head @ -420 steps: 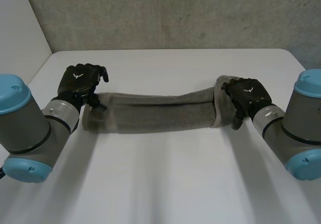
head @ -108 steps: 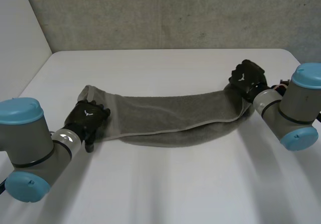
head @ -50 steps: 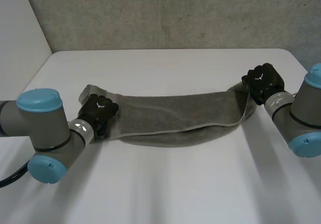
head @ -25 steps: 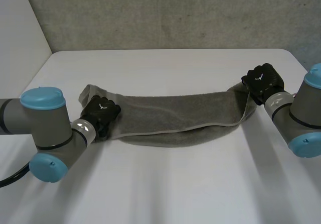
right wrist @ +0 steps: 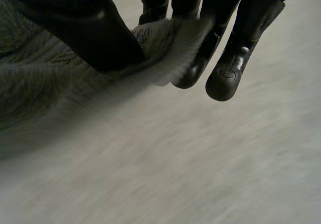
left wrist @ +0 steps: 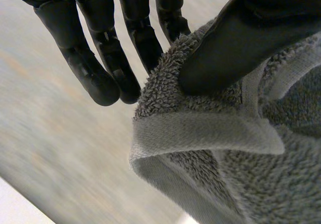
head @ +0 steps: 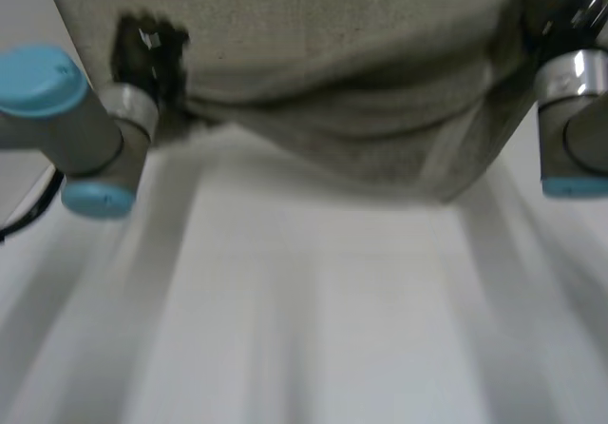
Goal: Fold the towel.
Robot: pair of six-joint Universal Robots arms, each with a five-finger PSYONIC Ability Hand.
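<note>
My left hand (left wrist: 235, 43) and right hand (right wrist: 85, 28) each pinch a towel (head: 342, 82) end, thumb against fingers. I should lift level and grip firmly.

Half a second ago the towel (head: 332, 82) lay on the worktop (head: 313, 329) as a long, narrow band. Now it is up in the air and hangs as a broad sheet between the two hands, much closer to the head camera than before. The left hand (head: 142, 48) has risen from the band's left end and now sits high at the sheet's left edge. The right hand (right wrist: 85, 23) has risen in the same way at the right edge. The towel's lower edge now hangs clear above the worktop, dipping lowest towards the right hand's side.
</note>
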